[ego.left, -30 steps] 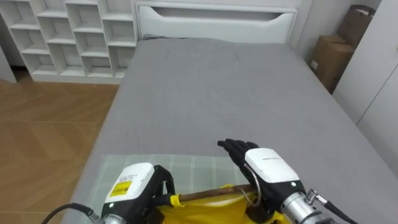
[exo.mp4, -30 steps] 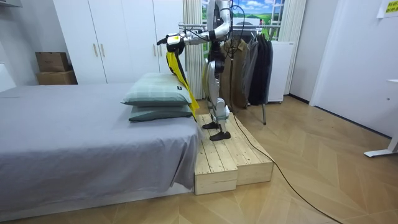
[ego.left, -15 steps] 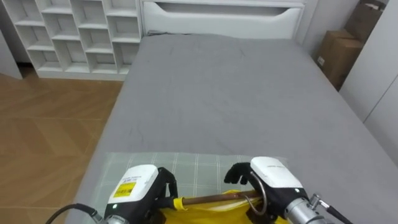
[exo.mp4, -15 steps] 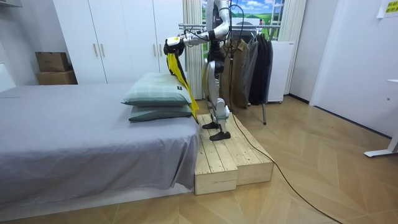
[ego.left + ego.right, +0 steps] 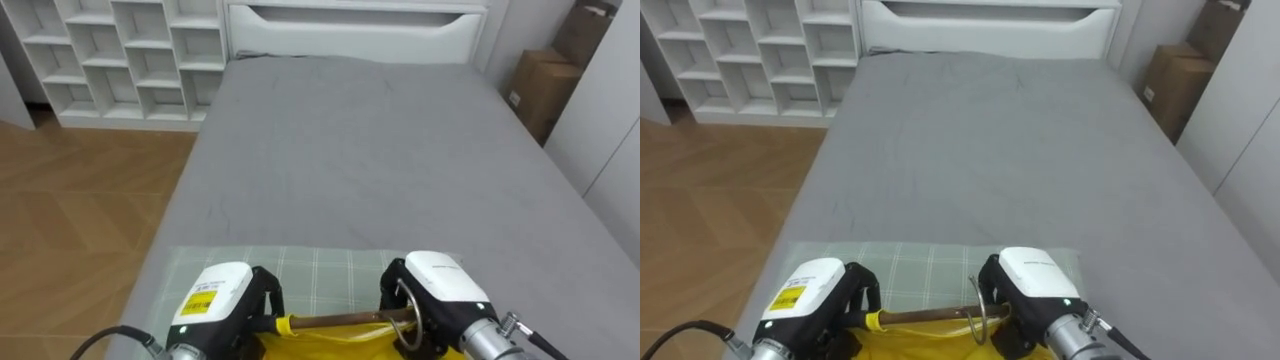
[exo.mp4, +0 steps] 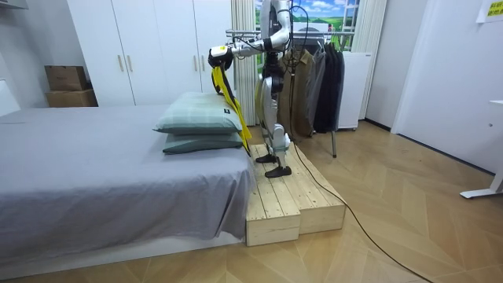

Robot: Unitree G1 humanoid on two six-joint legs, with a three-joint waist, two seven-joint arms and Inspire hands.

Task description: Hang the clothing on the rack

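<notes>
Your yellow garment [image 5: 320,346] hangs from a brown wooden hanger with a metal hook [image 5: 340,322], held up at 6 o'clock. The left hand [image 5: 225,295] curls round the hanger's end at 7 o'clock. The right hand [image 5: 440,290] curls round it beside the hook at 5 o'clock. Beneath lies a pale green checked pillow [image 5: 320,265] on a grey bed [image 5: 370,150] running to 12 o'clock. White cubby shelves [image 5: 120,50] stand at 10 o'clock, a cardboard box [image 5: 535,90] at 2 o'clock. In the room view the robot stands on a wooden pallet platform [image 6: 291,196], with a rack of dark clothes [image 6: 314,79] just behind.
</notes>
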